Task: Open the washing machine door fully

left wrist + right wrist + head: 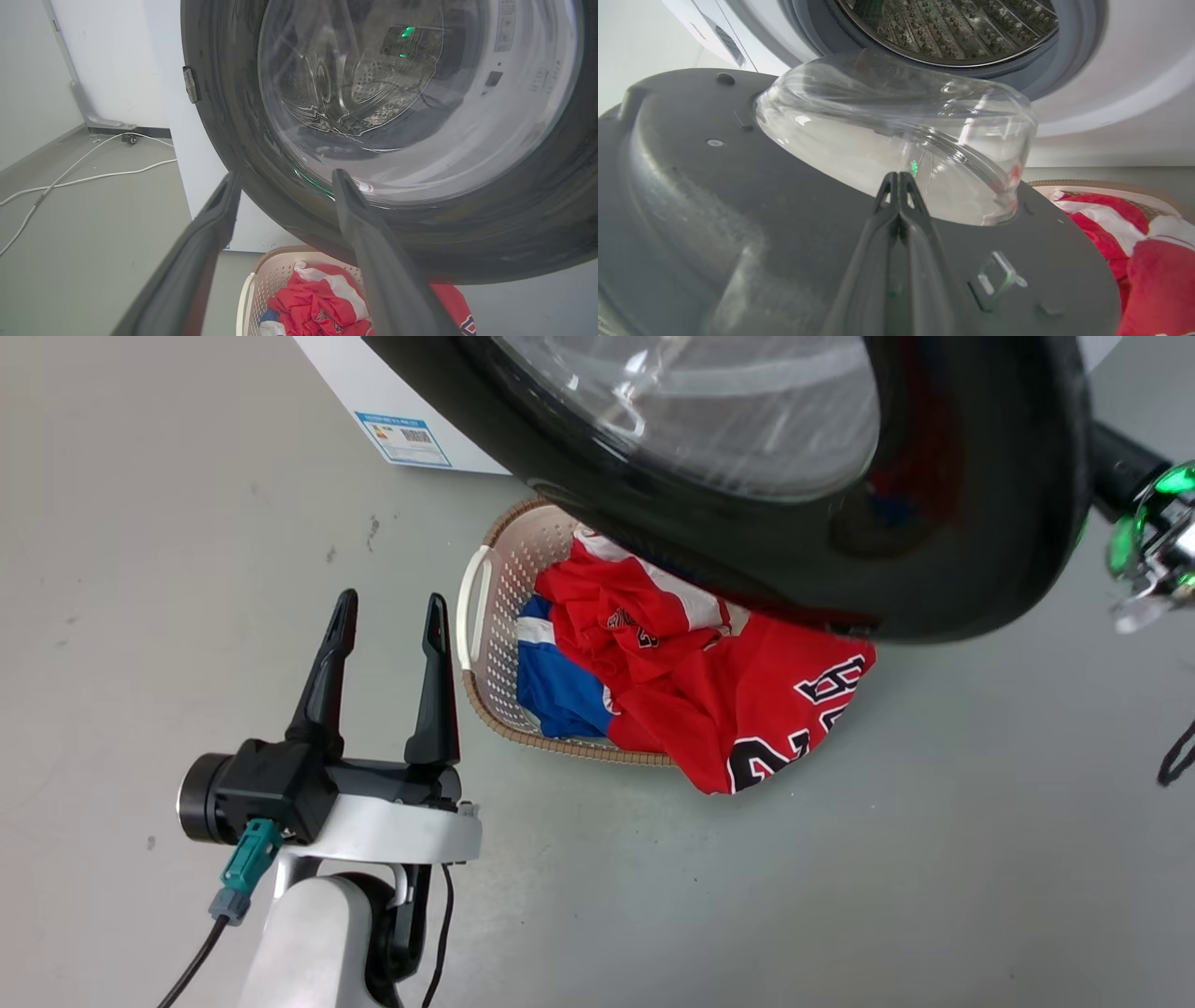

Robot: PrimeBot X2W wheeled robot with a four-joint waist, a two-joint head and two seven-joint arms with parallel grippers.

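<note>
The washing machine door (971, 560), a glossy black rim around a bulging clear glass bowl, stands swung out from the white washing machine (373, 392) and hangs over a laundry basket. My left gripper (392, 602) is open and holds nothing, on the floor side left of the basket. In the left wrist view its fingers (210, 233) point at the door's outer face (233, 140), apart from it. My right gripper (899, 179) is shut, fingertips together, lying against the door's grey inner face (738, 196) just below the glass bowl (896, 135). Beyond it shows the steel drum (952, 28).
A beige perforated basket (485, 644) with red and blue jerseys (728, 700) sits on the grey floor under the door. White cables (84, 172) trail across the floor left of the machine. My right wrist (1153, 532), lit green, shows past the door's right edge.
</note>
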